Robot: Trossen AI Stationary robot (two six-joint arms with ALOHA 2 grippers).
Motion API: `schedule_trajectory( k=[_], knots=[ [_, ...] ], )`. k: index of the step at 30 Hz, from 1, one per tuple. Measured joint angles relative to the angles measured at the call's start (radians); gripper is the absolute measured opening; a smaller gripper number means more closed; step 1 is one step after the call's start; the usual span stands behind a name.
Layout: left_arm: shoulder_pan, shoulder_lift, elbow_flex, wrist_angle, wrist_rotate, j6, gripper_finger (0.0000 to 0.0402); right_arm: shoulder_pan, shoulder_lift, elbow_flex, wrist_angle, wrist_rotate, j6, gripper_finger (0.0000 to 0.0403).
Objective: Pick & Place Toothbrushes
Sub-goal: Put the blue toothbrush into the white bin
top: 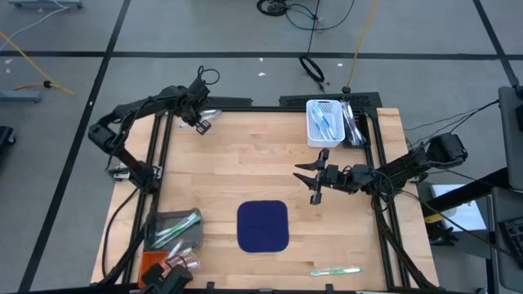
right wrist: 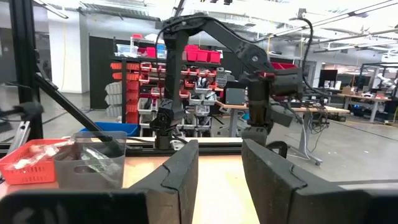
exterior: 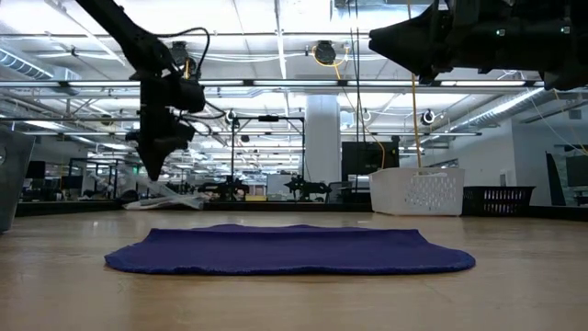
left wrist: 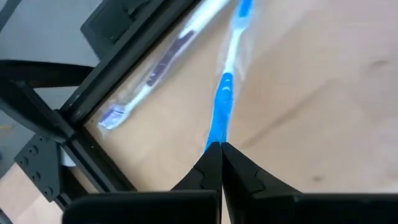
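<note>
At the table's far left corner, my left gripper (top: 201, 124) is shut on a blue-and-white toothbrush (left wrist: 231, 56) in a clear wrapper. A second toothbrush, white and purple (left wrist: 152, 68), lies flat on the wood beside the black frame rail. My right gripper (top: 315, 178) hovers open over the middle right of the table with nothing between its fingers (right wrist: 221, 177). More toothbrushes lie in the white basket (top: 324, 122) and the clear bin (top: 173, 229). One toothbrush (top: 335, 271) lies near the front edge. The navy mat (top: 263, 226) lies flat at the centre front. My left gripper pinches the blue end of the toothbrush's handle (left wrist: 217, 130) between its two fingertips. The fingers point steeply down and grip across the brush. The brush runs away from the fingertips inside its wrapper. I cannot tell whether its far end rests on the table.
A black frame rail (left wrist: 124, 56) runs close beside the left gripper. The white basket and a dark tray (top: 354, 124) stand at the far right. The clear bin and an orange bin (top: 159, 265) stand at the front left. Bare wood lies around the mat.
</note>
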Motion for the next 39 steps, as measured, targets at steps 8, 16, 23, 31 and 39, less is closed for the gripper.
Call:
schedule_trajectory(
  k=[8, 16, 23, 31, 39],
  knots=[
    [-0.102, -0.096, 0.000, -0.039, 0.047, -0.035, 0.0000, -0.013, 0.000, 0.000, -0.005, 0.000, 0.026, 0.0116],
    [-0.214, -0.179, 0.000, -0.035, 0.101, -0.123, 0.0000, -0.013, 0.000, 0.000, -0.022, 0.000, 0.030, 0.0116],
    [-0.336, -0.210, 0.000, -0.029, 0.137, -0.185, 0.0000, -0.013, 0.000, 0.000, -0.030, 0.000, 0.032, 0.0116],
    [-0.452, -0.170, 0.000, -0.036, 0.059, -0.152, 0.0004, -0.013, 0.000, 0.000, -0.039, 0.000, 0.052, 0.0116],
    [-0.431, -0.046, 0.001, -0.039, 0.068, -0.146, 0.0092, -0.013, 0.000, 0.000, -0.048, -0.001, 0.052, 0.0116]
  ],
)
